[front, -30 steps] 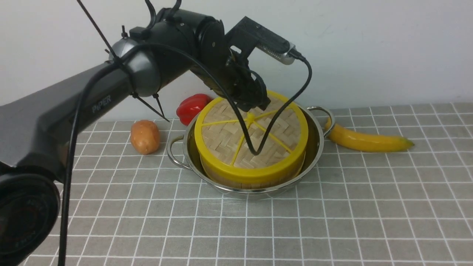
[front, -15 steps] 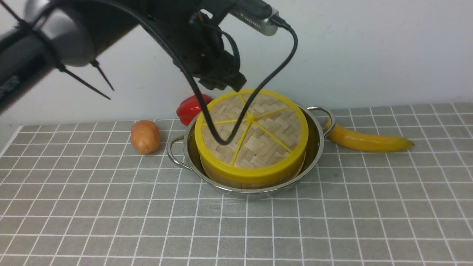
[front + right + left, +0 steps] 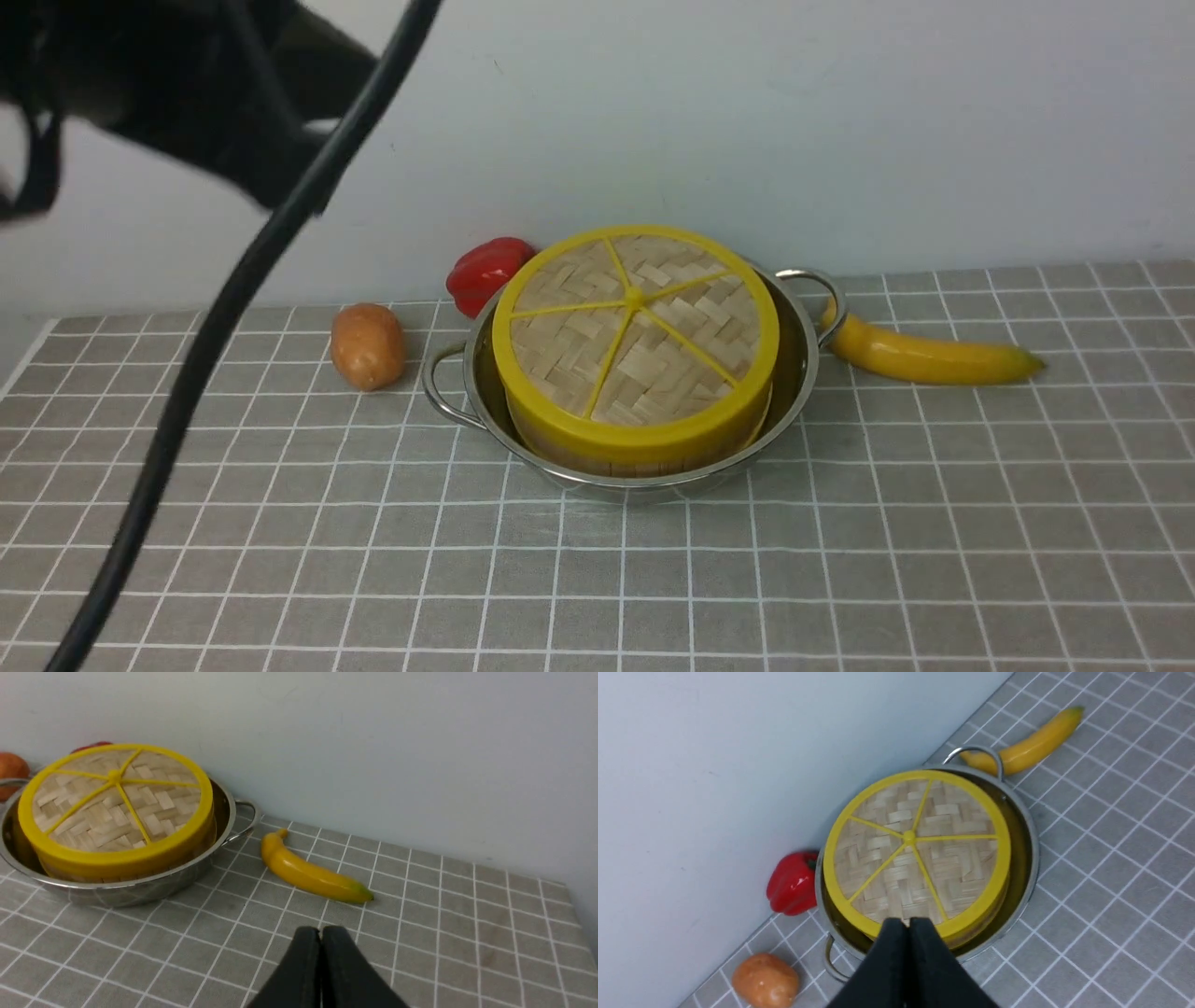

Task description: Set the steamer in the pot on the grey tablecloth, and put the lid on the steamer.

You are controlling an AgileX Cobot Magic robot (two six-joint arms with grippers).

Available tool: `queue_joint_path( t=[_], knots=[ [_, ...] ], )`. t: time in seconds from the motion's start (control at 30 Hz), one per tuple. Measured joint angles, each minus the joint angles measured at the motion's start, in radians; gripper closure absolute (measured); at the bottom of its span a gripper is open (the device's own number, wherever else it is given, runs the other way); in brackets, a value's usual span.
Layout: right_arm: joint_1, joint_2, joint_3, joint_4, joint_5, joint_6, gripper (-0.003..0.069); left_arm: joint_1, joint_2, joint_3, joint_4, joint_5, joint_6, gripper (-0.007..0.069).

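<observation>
The lid (image 3: 635, 327), a woven disc with yellow rim and spokes, lies flat on the steamer (image 3: 644, 450). Only the steamer's bamboo wall shows below the lid. The steamer stands inside the steel pot (image 3: 803, 359) on the grey tablecloth (image 3: 840, 560). The lid (image 3: 915, 849) and pot (image 3: 1029, 826) show in the left wrist view, and the lid (image 3: 114, 800) and pot (image 3: 140, 889) in the right wrist view. My left gripper (image 3: 908, 924) is shut and empty, high above the pot's near-left side. My right gripper (image 3: 321, 933) is shut and empty, to the right of the pot, high above the table.
A yellow banana (image 3: 924, 355) lies right of the pot. A red pepper (image 3: 485, 271) sits behind the pot at the wall. A potato (image 3: 367, 345) lies left of the pot. My left arm and its black cable (image 3: 215, 327) blur across the upper left.
My left arm has lifted off the lid and swung up and to the left, out toward the frame's corner. The lid stays on the steamer in the pot.
</observation>
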Motion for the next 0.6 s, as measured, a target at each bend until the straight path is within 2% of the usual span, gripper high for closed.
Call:
queue_joint_path(
  t=[0.23, 0.4, 0.6],
  knots=[
    [0.000, -0.048, 0.150, -0.001, -0.092, 0.083, 0.0621, 0.000, -0.307, 0.511, -0.028, -0.299, 0.006, 0.0648],
    [0.000, -0.048, 0.157, 0.004, -0.098, 0.093, 0.0614, 0.000, -0.420, 0.715, -0.060, -0.464, -0.028, 0.0646],
    [0.000, -0.048, 0.157, 0.038, -0.099, 0.098, 0.0596, 0.000, -0.476, 0.751, -0.126, -0.590, -0.037, 0.0640]
  ],
)
